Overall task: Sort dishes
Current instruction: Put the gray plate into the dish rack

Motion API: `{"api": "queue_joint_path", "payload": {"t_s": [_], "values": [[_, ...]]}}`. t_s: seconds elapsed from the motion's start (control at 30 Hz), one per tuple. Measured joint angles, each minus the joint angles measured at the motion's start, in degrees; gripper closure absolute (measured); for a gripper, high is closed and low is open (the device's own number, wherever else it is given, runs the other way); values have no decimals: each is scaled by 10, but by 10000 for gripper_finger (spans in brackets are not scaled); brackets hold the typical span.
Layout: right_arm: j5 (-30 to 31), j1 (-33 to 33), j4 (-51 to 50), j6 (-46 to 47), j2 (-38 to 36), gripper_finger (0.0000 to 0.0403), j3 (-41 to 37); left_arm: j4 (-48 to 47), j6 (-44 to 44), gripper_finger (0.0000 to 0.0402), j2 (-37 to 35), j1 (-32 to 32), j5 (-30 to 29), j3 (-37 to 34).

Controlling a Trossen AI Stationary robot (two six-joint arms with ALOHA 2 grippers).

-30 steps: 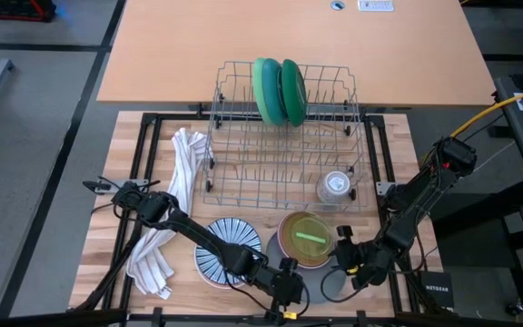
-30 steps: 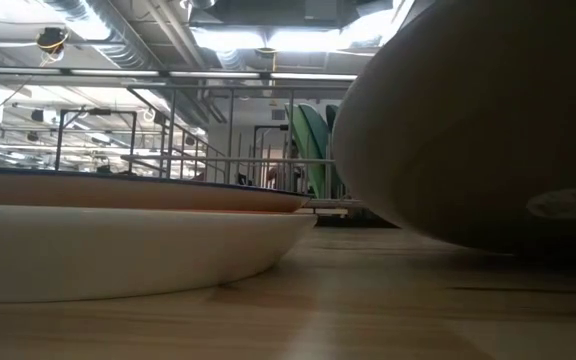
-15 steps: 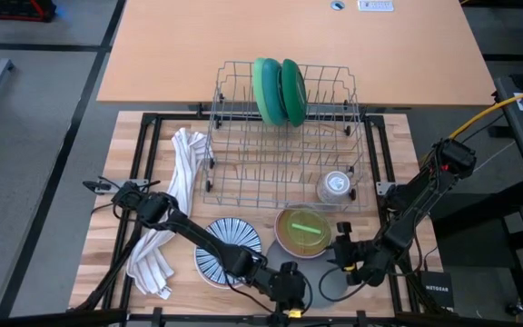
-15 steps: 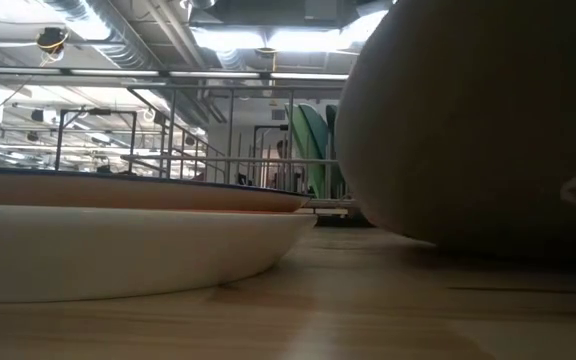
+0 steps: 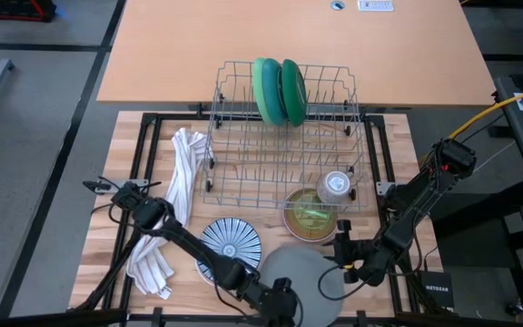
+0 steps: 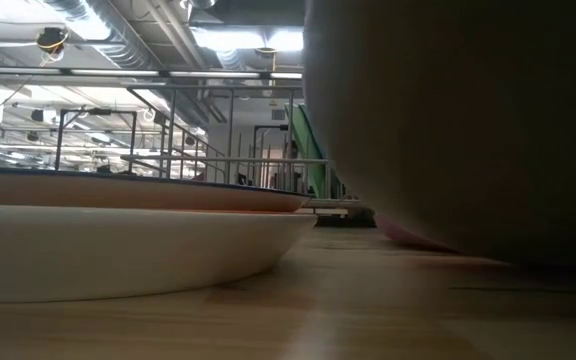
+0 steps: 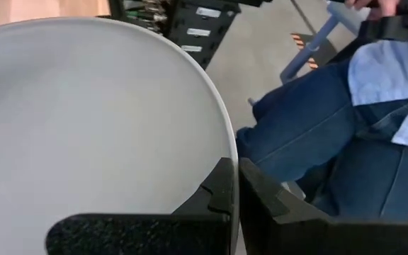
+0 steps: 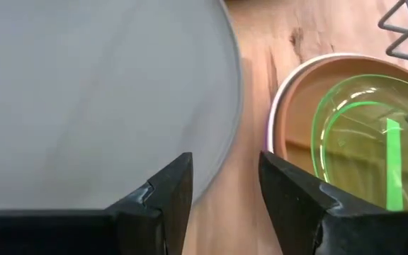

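Left pincer (image 7: 234,202) clamps the grey plate's (image 5: 293,272) near rim; right pincer (image 8: 225,188) gapes just beside it

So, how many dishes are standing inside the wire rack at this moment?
3: a light green plate, a teal plate and a dark green plate, upright side by side at the wire rack's far end. The clear glass cup there is not a dish.

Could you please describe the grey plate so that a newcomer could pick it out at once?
Start at the wire rack and come to the table's near edge. There the left end effector pinches the grey plate's rim. It is plain, unlike the striped plate beside it.
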Motion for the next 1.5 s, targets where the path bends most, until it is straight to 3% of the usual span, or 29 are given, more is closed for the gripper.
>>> {"api": "queue_joint_path", "payload": {"t_s": [0.13, 0.27, 0.43, 0.57, 0.67, 1.1, 1.33, 1.5], "values": [[-13, 1, -17, 0, 0, 237, 25, 12, -9, 401, 0, -3, -12, 0], [-55, 1, -100, 9, 0, 237, 95, 10, -23, 401, 0, 0, -31, 0], [-185, 1, -184, 66, 0, 237, 178, 28, -26, 401, 0, 7, -56, 0], [-294, 1, -185, 115, -1, 237, 204, 53, -27, 401, 0, 15, -63, 0], [-336, 1, -168, 156, -1, 237, 207, 66, -30, 401, 0, 21, -67, 0], [-366, 1, -150, 190, -1, 237, 207, 70, -67, 401, 0, 28, -71, 0], [-369, 2, -147, 185, -1, 237, 207, 116, -101, 401, 0, 34, -71, 0], [-335, 24, -146, 171, -1, 237, 207, 127, -141, 401, 0, 40, -68, 0]]}}
